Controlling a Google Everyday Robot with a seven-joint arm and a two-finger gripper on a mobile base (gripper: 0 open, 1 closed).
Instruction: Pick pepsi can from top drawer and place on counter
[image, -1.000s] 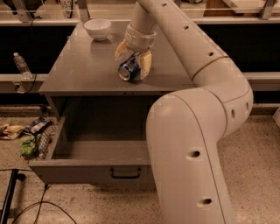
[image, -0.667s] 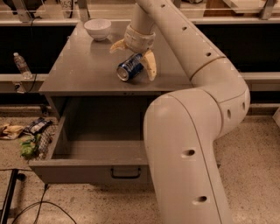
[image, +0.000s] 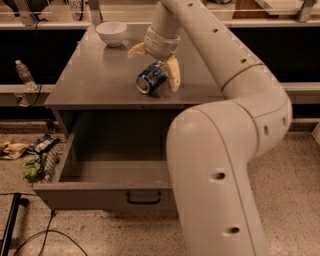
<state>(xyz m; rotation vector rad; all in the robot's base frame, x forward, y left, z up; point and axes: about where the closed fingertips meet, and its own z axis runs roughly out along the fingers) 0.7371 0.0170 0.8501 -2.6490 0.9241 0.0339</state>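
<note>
Now: pincer (image: 153, 70) hangs over the middle of the worktop (image: 90, 85), near the front edge, with its two tan fingers (image: 173, 76) spread wide and gripping nothing. The can (image: 151, 80) lies on its side on the worktop beneath the spread, tight against the right finger; contact cannot be told. It has a blue body with pale markings, none legible, and its silver end faces front-left. It sits just back from the front edge, with bare worktop to left and right.

The arm (image: 235, 150) curves down from the top of the view and fills the right foreground, covering the worktop's right front corner.

A white bowl (image: 111, 32) stands at the far left corner, well apart from the can.

The drawer (image: 100, 197) below is pulled fully out, its dark handle (image: 144, 198) at the centre of the front.

A clear bottle (image: 24, 74) stands on a ledge to the left, label unreadable. Wrappers (image: 40, 152) and cables (image: 30, 240) lie on the floor (image: 295, 175) beside the drawer.
</note>
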